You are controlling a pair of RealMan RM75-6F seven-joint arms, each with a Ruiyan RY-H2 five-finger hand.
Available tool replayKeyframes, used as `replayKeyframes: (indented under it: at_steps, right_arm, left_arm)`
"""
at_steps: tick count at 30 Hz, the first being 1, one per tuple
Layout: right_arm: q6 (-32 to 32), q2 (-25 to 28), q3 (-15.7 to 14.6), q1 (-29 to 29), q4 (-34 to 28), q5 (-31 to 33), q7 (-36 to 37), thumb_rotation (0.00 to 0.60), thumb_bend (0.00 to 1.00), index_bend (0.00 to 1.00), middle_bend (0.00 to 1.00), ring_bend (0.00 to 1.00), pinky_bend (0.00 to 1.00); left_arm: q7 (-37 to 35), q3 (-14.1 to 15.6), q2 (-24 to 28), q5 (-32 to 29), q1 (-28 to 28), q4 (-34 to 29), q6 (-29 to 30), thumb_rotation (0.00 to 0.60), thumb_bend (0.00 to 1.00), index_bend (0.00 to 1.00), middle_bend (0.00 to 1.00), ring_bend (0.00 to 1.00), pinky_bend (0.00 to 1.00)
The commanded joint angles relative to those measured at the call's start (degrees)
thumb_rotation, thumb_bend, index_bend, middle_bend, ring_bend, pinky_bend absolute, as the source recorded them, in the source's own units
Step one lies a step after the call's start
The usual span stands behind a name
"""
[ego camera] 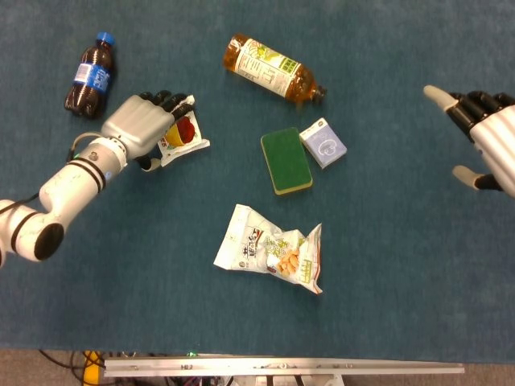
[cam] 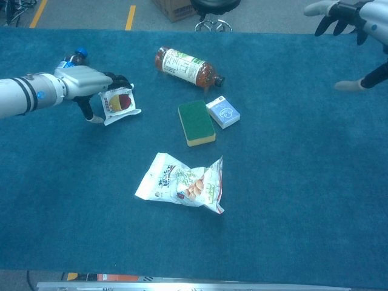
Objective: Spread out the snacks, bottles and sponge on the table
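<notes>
My left hand (ego camera: 145, 121) (cam: 85, 82) lies over the left end of the small white snack packet (ego camera: 183, 133) (cam: 121, 103). Its fingers touch the packet's top corner and the thumb stands apart by the lower edge. The packet lies flat. A cola bottle (ego camera: 88, 76) (cam: 71, 60) lies just behind that hand. The tea bottle (ego camera: 269, 68) (cam: 185, 65) lies at the back centre. A green sponge (ego camera: 286, 159) (cam: 196, 122) touches a small blue box (ego camera: 323, 142) (cam: 223, 113). The large snack bag (ego camera: 269, 249) (cam: 180, 183) lies nearer the front. My right hand (ego camera: 491, 133) (cam: 351, 12) hovers open at the far right.
The blue table cloth (ego camera: 402, 265) stretches wide to the right and front of the items. A metal rail (ego camera: 282, 367) runs along the front edge. A cardboard box (cam: 176, 7) and a chair base (cam: 212, 24) stand on the floor behind the table.
</notes>
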Motion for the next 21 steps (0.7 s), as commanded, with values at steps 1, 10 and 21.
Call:
replayKeyframes:
  at_steps: [1, 10, 21]
  right_arm:
    - [-0.1, 0.1, 0.2, -0.4, 0.3, -0.4, 0.7, 0.6, 0.12, 0.0, 0.29, 0.3, 0.44]
    - [0.0, 0.2, 1.0, -1.7, 1.7, -1.3, 2.7, 0.6, 0.12, 0.0, 0.29, 0.3, 0.44]
    - [0.3, 0.4, 1.8, -2.9, 2.3, -2.3, 4.2, 0.6, 0.12, 0.0, 0.29, 0.3, 0.44]
  left_arm:
    - [1.1, 0.9, -1.2, -1.9, -1.2, 1.5, -0.7, 0.6, 0.24, 0.02, 0.0, 0.0, 0.15]
    - [3.2, 3.0, -2.1, -5.4, -3.1, 2.4, -1.0, 0.6, 0.24, 0.08, 0.03, 0.06, 0.15]
    - [3.1, 4.1, -2.6, -7.1, -3.9, 1.6, 0.7, 0.6, 0.24, 0.28, 0.2, 0.21, 0.2]
